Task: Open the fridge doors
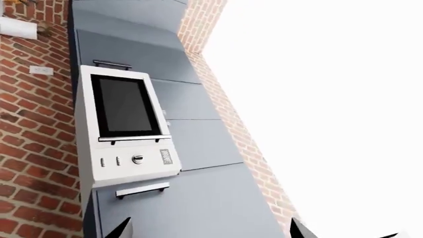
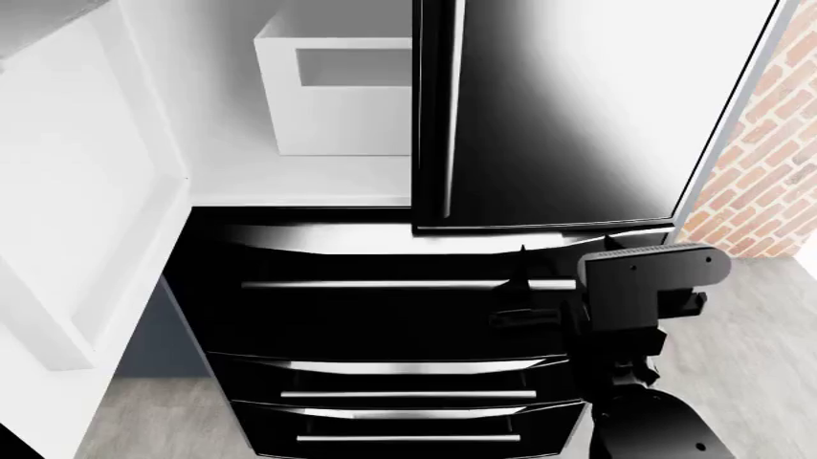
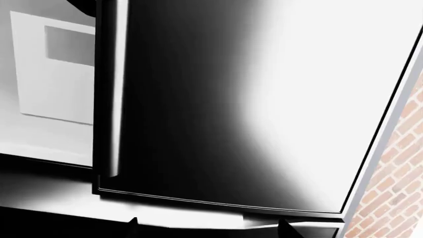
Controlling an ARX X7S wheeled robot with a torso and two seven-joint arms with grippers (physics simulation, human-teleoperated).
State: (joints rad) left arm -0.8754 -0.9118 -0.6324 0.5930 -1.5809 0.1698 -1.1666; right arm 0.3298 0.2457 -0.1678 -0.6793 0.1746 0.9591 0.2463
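Two fridge doors stand tall, long axes vertical. The left door [image 2: 77, 239] is swung wide, white inner face toward me, at my head view's left edge. The right door [image 2: 562, 105] is shut (glossy black, its slim silver handle [image 2: 450, 105] upright on its inner edge). Below sit three black drawers [image 2: 396, 316]. My right gripper [image 2: 518, 287] hovers before the top drawer, under the shut door's lower edge; open or closed, I cannot tell. My left gripper [image 1: 211, 232] faces a white oven [image 1: 126, 129] in grey-blue cabinets; only its tips show.
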